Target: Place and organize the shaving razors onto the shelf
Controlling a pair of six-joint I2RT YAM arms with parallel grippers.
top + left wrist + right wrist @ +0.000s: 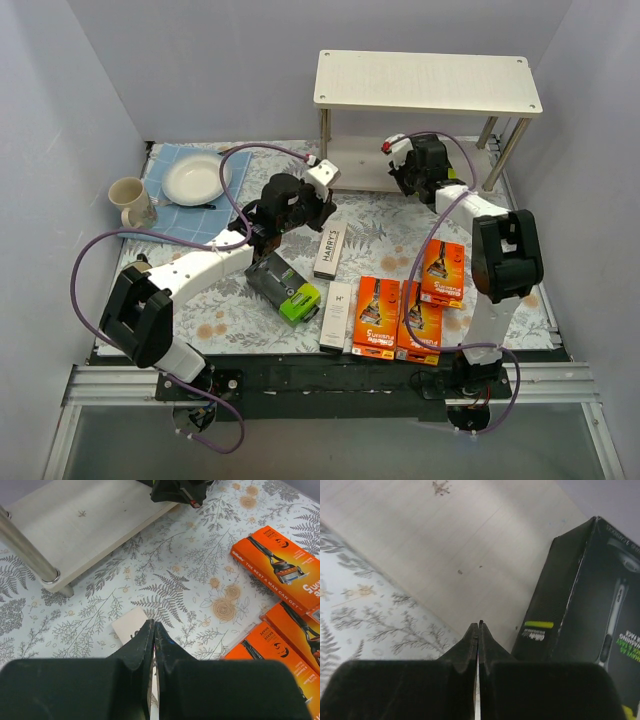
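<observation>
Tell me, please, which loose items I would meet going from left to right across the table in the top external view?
mug → plate → black and lime-green razor box → slim pale Harry's box → slim pale box nearest the arms → first orange razor box → second orange razor box → third orange razor box

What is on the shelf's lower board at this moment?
A black razor box with a lime-green stripe stands on the lower board, beside the shut right gripper. From above, the top board and right arm hide the rest of it.
</observation>
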